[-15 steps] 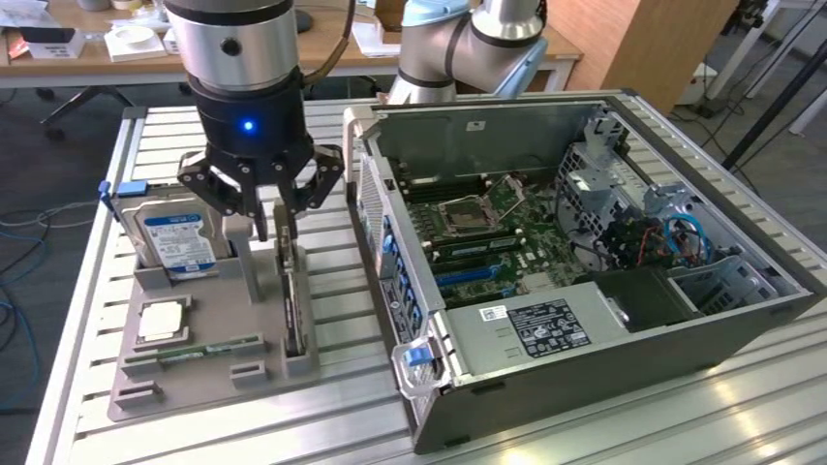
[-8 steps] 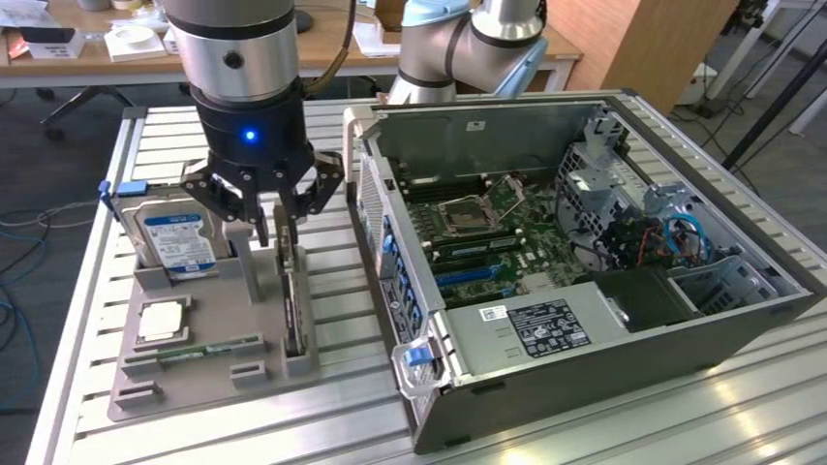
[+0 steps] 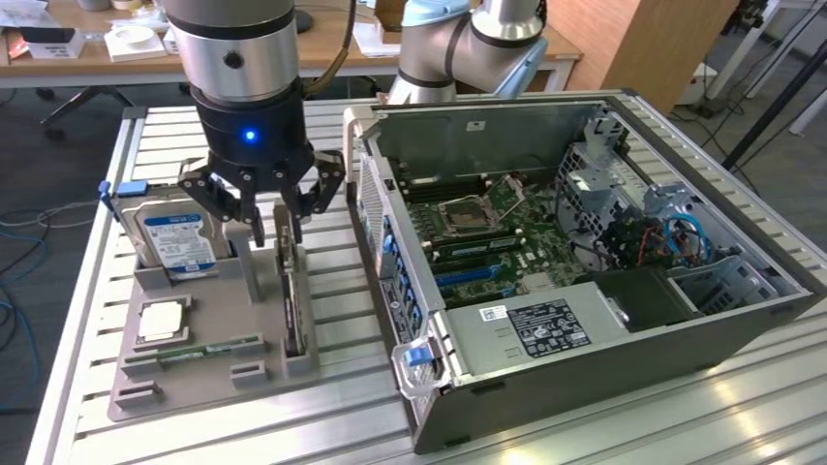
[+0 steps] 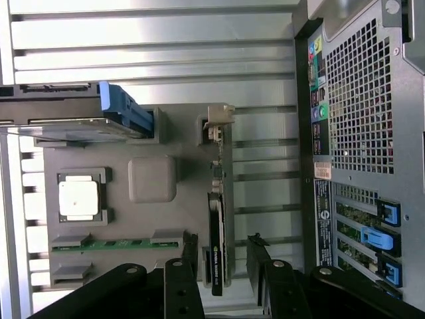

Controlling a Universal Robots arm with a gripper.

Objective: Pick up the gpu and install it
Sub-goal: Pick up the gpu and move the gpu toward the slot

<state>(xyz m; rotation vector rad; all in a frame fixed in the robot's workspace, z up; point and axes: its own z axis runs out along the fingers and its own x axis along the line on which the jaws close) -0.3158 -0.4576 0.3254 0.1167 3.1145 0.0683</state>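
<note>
The gpu [image 3: 294,302] is a thin dark card standing on edge in a slot of the grey tray [image 3: 207,380], left of the open computer case [image 3: 582,271] in the exterior view. My gripper [image 3: 279,225] hangs straight over the card's far end. Its fingers are open and reach down on either side of the card's top edge. In the wrist view the gpu [image 4: 219,222] runs between the two dark fingertips [image 4: 190,256] with a gap on each side, so the gripper [image 4: 222,260] holds nothing.
The tray also carries a silver hard drive [image 3: 174,237], a square processor [image 3: 162,320] and a green memory stick [image 3: 213,349]. The case lies on its side with the motherboard [image 3: 498,242] exposed. A second arm [image 3: 452,44] stands behind the table.
</note>
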